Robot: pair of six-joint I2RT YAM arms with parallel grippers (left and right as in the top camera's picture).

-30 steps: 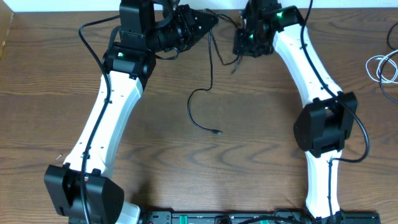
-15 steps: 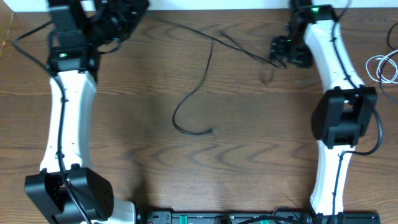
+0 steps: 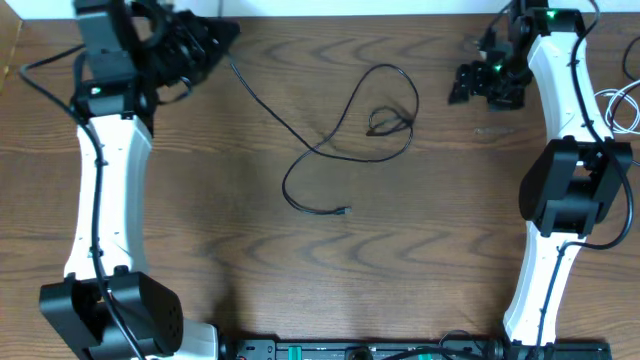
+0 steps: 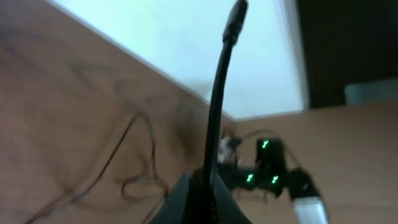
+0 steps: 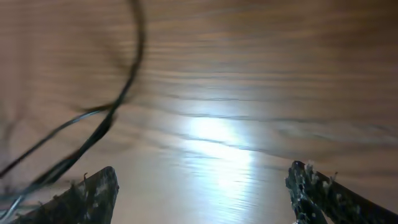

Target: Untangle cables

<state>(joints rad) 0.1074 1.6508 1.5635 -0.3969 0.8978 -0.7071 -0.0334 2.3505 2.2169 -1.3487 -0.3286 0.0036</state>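
Up near table edge [image 3: 320, 20], left end effector [image 3: 228, 32] grips black cable [image 3: 270, 102].

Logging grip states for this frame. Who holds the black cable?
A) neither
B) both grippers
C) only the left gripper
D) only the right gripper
C: the black cable rises out of the shut left gripper, while the right gripper is open with only table between its fingers.
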